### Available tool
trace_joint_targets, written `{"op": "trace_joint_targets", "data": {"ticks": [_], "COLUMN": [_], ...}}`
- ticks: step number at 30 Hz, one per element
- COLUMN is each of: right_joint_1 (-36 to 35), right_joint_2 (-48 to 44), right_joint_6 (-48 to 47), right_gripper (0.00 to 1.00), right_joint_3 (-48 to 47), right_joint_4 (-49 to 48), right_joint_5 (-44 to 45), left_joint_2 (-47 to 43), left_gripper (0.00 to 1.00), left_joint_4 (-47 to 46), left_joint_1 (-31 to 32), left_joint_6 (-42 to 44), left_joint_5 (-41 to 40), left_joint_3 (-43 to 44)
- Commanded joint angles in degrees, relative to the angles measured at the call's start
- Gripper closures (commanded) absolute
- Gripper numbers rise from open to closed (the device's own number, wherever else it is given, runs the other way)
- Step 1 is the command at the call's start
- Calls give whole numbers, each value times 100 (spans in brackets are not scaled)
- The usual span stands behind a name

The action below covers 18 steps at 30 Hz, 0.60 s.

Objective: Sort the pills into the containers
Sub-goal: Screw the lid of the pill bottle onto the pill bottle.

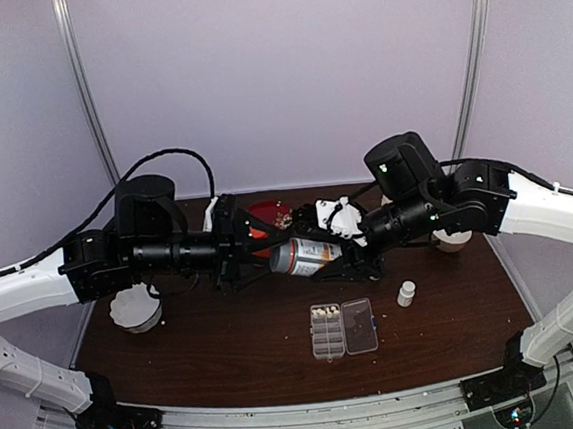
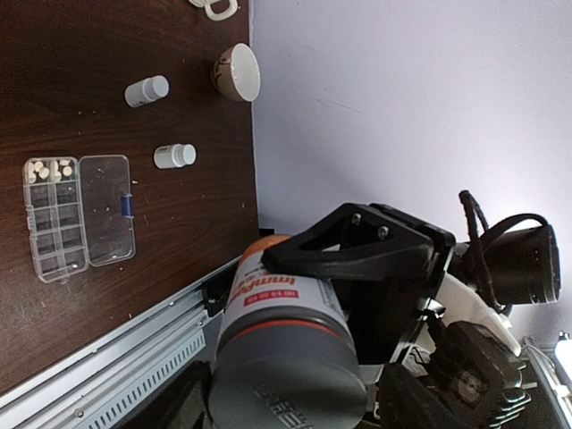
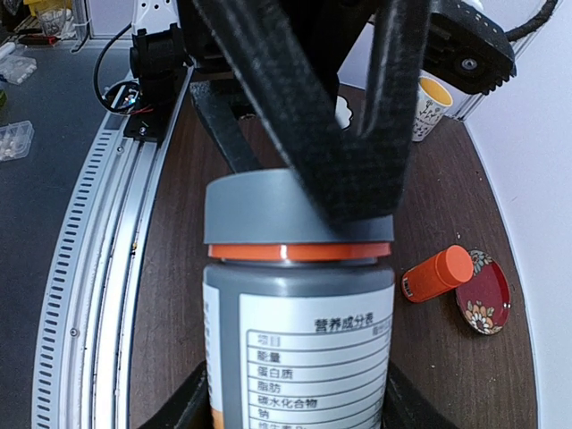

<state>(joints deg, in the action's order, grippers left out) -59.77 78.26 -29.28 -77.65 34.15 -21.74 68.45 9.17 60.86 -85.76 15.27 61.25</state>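
Observation:
A large grey bottle [image 1: 305, 256] with a grey cap, an orange ring and a white label hangs sideways above the table. My right gripper [image 1: 338, 256] is shut on its body [image 3: 299, 349], one finger on each side. The left gripper [image 1: 272, 248] stands open with its jaws on either side of the cap [image 2: 290, 380], a small gap showing on one side. The clear organiser box [image 1: 343, 328] lies open on the table below, and a few cream pills [image 1: 325, 312] sit in its end compartments [image 2: 49, 170]. The other compartments [image 2: 55, 232] look empty.
A small white bottle [image 1: 406, 293] stands right of the box, and the left wrist view shows a second one [image 2: 146, 90]. An orange bottle [image 3: 436, 273] lies beside a red dish [image 1: 270, 216]. A cup [image 1: 452, 240] stands at the right and a white dish [image 1: 136, 308] at the left.

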Motion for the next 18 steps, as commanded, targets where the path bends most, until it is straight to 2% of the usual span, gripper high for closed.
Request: {"op": "trace_joint_targets", "data": {"ticks": [1, 4, 7, 11, 13, 15, 18], "right_joint_1": [-35, -35, -35, 24, 87, 147, 237], "right_joint_2": [40, 64, 121, 166, 165, 158, 120], "right_joint_6": [-60, -61, -16, 78, 165, 255, 370], "right_gripper": [100, 100, 100, 100, 100, 100, 100], "right_joint_3": [-163, -175, -252, -385, -397, -397, -375], "right_joint_4": [33, 74, 230, 405, 383, 335, 231], "right_joint_5": [116, 69, -119, -603, -995, -1411, -1916], "left_joint_2": [36, 43, 81, 270, 357, 415, 443], "left_gripper": [47, 63, 73, 81, 88, 88, 93], "left_joint_4": [-96, -104, -87, 591, 769, 702, 370], "left_joint_1": [28, 32, 24, 26, 29, 33, 31], "left_joint_6": [180, 261, 605, 1927, 2710, 3465, 4534], "left_joint_5": [133, 136, 137, 180, 204, 370, 544], "left_joint_3": [153, 142, 213, 808, 1018, 1108, 1041]}}
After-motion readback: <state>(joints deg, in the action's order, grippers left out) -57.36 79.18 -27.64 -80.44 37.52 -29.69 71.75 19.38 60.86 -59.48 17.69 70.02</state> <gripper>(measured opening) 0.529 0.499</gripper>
